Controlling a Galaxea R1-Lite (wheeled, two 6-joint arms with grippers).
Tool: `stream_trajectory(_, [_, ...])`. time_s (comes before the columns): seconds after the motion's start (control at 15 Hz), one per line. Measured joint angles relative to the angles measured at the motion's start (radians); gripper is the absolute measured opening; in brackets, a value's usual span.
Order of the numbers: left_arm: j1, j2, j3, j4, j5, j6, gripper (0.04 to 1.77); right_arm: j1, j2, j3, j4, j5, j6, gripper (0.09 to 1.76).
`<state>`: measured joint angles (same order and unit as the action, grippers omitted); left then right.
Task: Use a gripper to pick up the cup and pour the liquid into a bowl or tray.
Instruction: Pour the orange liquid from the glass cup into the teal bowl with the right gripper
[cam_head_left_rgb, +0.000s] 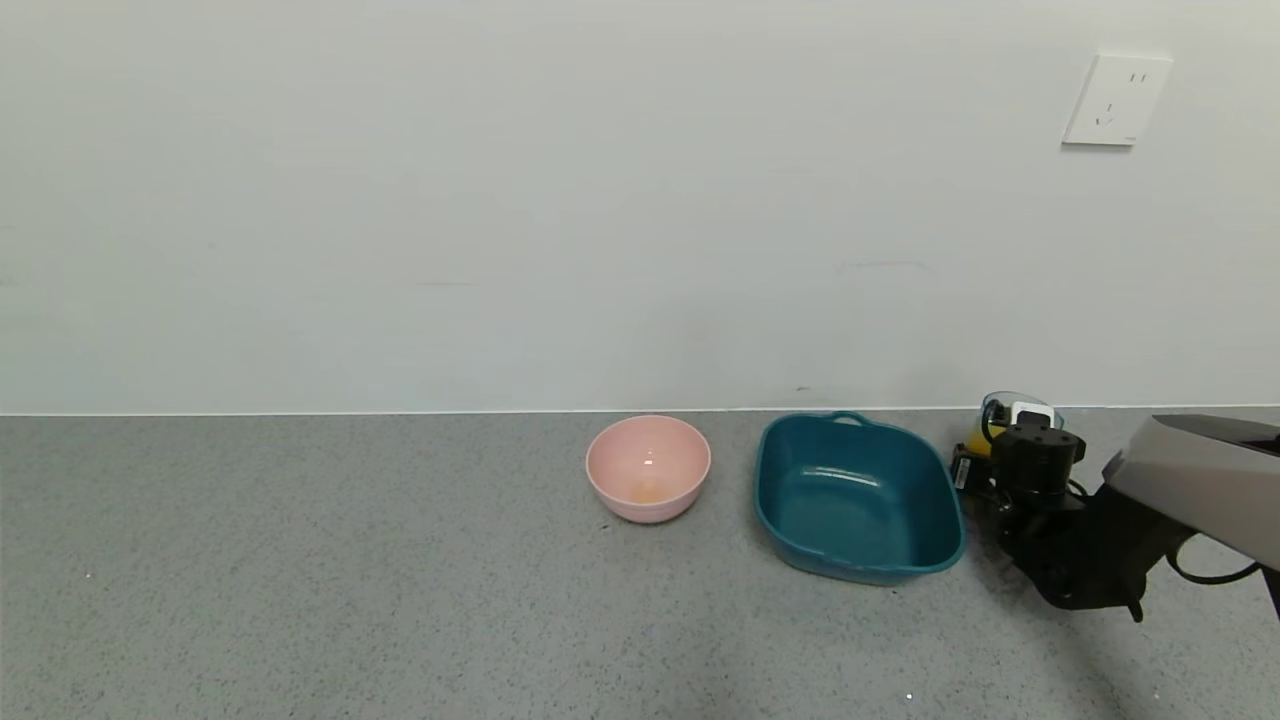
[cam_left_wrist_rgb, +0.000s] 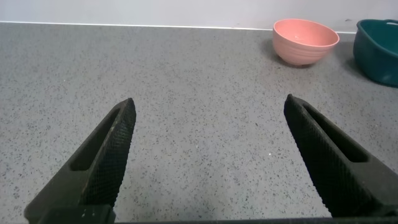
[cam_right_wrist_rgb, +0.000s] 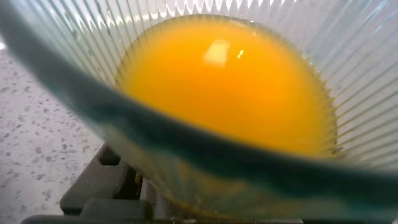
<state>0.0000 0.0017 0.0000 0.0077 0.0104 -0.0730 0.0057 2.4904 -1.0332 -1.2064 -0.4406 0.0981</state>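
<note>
The cup (cam_head_left_rgb: 1003, 407) stands at the back right of the counter, just right of the teal basin (cam_head_left_rgb: 860, 562). Orange-yellow liquid (cam_head_left_rgb: 977, 441) shows through its wall. My right gripper (cam_head_left_rgb: 1000, 445) is round the cup and shut on it. In the right wrist view the ribbed cup (cam_right_wrist_rgb: 354, 50) fills the picture, with the liquid (cam_right_wrist_rgb: 230, 81) inside, and one finger (cam_right_wrist_rgb: 93, 190) shows beneath its rim. My left gripper (cam_left_wrist_rgb: 208, 109) is open and empty above bare counter, out of the head view. The basin (cam_left_wrist_rgb: 378, 50) shows far off in the left wrist view.
A round pink bowl (cam_head_left_rgb: 648, 500) stands left of the basin, with a faint orange trace at its bottom; it also shows in the left wrist view (cam_left_wrist_rgb: 305, 40). The wall runs close behind the vessels, with an outlet (cam_head_left_rgb: 1115, 100) high on the right.
</note>
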Motion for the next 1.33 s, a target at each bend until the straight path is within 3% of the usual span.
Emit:
stream_trajectory(0.73, [0.0,0.0,0.0,0.0,0.0,0.0,1.72,-0.052,-0.143,0.117,-0.001,0.217,-0.026,1.33])
stream_trajectory(1.13, [0.0,0.0,0.0,0.0,0.0,0.0,1.72,-0.124,-0.263,0.201,0.001,0.371,-0.142,1.33])
stream_trajectory(1.33, [0.0,0.0,0.0,0.0,0.0,0.0,1.72,-0.14,-0.32,0.226,0.005,0.396,-0.227,1.33])
